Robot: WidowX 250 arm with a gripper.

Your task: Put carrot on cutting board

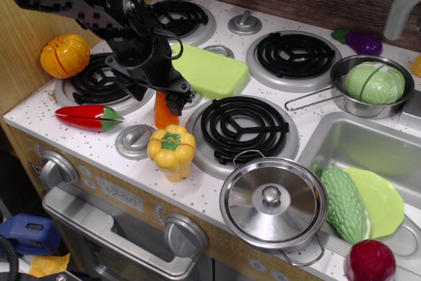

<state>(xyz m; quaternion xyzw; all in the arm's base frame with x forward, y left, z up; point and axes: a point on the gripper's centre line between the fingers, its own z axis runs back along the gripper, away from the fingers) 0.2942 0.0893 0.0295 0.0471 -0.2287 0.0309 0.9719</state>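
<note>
The carrot [162, 116] is a small orange cone standing upright on the stovetop between the front burners, just behind the yellow pepper [172, 151]. My gripper [160, 99] is down over the carrot's top, with one finger on either side of it. The jaws look open, and the carrot's upper part is hidden behind them. The lime-green cutting board [214, 70] lies flat just behind and to the right of the gripper, partly covered by the arm at its left end.
A red chili [87, 117] and an orange pumpkin [64, 55] lie to the left. A lidded pot [273, 203] stands at the front. A pan with a green cabbage [372, 84] is at the right. The sink [322, 137] holds green items.
</note>
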